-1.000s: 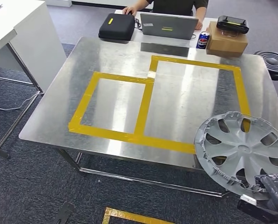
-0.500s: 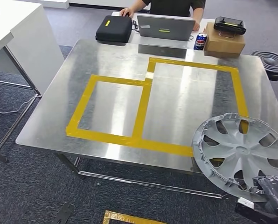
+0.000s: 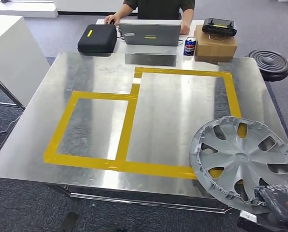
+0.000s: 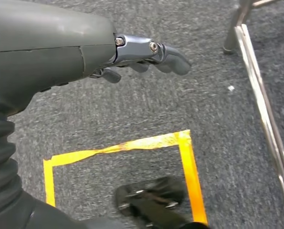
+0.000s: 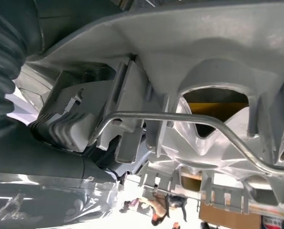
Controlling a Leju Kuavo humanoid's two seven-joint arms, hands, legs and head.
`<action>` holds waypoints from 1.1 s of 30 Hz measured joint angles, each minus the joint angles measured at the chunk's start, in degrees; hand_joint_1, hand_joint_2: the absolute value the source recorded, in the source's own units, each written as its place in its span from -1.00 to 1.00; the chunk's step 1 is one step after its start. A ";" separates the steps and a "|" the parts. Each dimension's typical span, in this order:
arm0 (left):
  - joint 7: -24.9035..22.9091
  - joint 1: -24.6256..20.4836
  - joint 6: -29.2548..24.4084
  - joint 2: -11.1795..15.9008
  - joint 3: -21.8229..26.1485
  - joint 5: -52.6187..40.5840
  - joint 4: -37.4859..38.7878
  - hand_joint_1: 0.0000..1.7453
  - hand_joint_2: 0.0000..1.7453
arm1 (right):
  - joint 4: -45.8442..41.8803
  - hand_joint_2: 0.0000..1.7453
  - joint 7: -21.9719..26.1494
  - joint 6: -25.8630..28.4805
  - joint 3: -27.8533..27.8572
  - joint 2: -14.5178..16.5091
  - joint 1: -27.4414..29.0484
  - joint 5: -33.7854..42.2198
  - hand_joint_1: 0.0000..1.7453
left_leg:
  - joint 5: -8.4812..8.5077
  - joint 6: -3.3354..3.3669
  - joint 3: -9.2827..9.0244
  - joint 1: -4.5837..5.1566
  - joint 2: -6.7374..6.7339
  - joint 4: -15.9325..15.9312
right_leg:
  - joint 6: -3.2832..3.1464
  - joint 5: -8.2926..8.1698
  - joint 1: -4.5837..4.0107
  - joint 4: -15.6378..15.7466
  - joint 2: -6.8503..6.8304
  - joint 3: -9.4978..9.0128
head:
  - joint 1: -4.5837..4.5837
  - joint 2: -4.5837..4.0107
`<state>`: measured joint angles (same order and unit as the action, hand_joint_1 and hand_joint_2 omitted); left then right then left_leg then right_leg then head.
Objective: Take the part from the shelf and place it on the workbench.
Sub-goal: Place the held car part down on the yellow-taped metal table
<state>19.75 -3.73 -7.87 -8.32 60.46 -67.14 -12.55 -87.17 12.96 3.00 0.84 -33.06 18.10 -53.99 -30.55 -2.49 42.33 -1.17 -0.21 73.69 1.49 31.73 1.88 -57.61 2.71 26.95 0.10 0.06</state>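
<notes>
A steel workbench [image 3: 98,130] marked with yellow tape [image 3: 129,116] stands on grey carpet [image 3: 22,212]; the right hand [image 3: 279,205] grips the hubcap [image 3: 242,159] over the bench's near right corner; the left hand [image 4: 61,52] hangs slack, holding nothing; a laptop [image 3: 150,34] and box [image 3: 215,46] line the far edge.

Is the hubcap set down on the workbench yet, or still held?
Still held: right hand grips the hubcap rim, overhanging the workbench edge.
</notes>
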 joint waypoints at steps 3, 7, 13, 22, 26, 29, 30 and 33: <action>-0.02 0.07 -0.03 -0.04 0.00 0.01 0.04 -1.00 1.00 | -0.22 1.00 0.05 -0.08 0.04 -0.05 0.90 -0.05 1.00 | 8.66 -0.03 -2.14 -0.12 -0.44 -11.09 | 0.72 2.25 0.00 0.74 1.44 -3.03 | 0.19 0.00; -0.14 -0.51 -0.16 -0.31 0.01 0.08 0.11 -1.00 1.00 | -0.15 1.00 -0.40 -0.27 0.41 -0.48 2.34 -0.34 1.00 | 8.19 0.51 -4.38 -0.31 -0.75 -16.19 | 2.20 3.36 -0.22 3.84 2.55 -7.60 | 0.10 0.00; -0.89 -0.73 -1.39 -0.35 0.08 0.21 0.12 -1.00 1.00 | 0.18 1.00 -0.66 0.09 0.63 -0.40 3.15 -1.66 1.00 | 6.91 2.61 -7.06 0.70 -2.22 -16.32 | 2.57 7.61 -0.81 -11.03 -2.35 2.80 | -0.60 0.01; -1.21 -1.47 -1.20 -0.52 0.07 -0.87 0.14 -1.00 1.00 | 1.02 1.00 -0.61 1.66 -3.94 1.59 0.71 -7.77 1.00 | 5.71 1.39 -9.80 1.45 -3.47 -16.35 | -0.60 1.72 -2.63 -1.16 -1.08 3.52 | -0.75 0.01; -1.30 -1.31 -1.18 -0.67 0.07 -1.04 0.15 -1.00 1.00 | 1.12 1.00 -1.04 1.84 -6.27 2.20 -1.40 -8.33 1.00 | 2.18 0.34 -8.10 1.03 -1.27 -10.54 | -1.66 -3.13 -2.11 -0.32 -2.63 4.31 | -0.56 0.01; -1.31 -1.21 -1.19 -0.69 0.07 -1.01 0.15 -1.00 1.00 | 1.12 1.00 -1.09 1.86 -7.23 2.45 -2.30 -8.37 1.00 | -3.95 -0.25 -4.74 1.00 -0.06 -1.74 | -1.63 -4.36 -2.01 -0.36 -2.70 4.87 | -0.49 0.01; -1.33 -1.13 -1.19 -0.63 0.07 -0.98 0.15 -1.00 1.00 | 1.12 1.00 -1.10 1.87 -7.41 2.49 -2.42 -8.37 1.00 | -3.91 -0.25 -4.92 1.00 0.01 -1.59 | -1.57 -4.54 -2.01 -0.38 -2.65 5.02 | -0.49 0.01; -1.37 -0.98 -1.16 -0.45 0.07 -0.92 0.15 -1.00 1.00 | 1.12 1.00 -1.02 1.88 -8.02 2.51 -2.76 -8.37 1.00 | 0.87 0.11 -10.18 0.99 -0.84 -11.26 | -1.20 -4.97 -1.98 -0.50 -2.58 4.97 | -0.50 0.01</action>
<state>18.38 -4.71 -9.03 -8.77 60.52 -68.06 -12.39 -86.05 11.93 4.88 -7.18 -30.55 15.34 -62.36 -29.68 -2.38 32.15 -0.18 -1.05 62.43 0.30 26.76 -0.10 -58.11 0.13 31.92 -0.39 0.07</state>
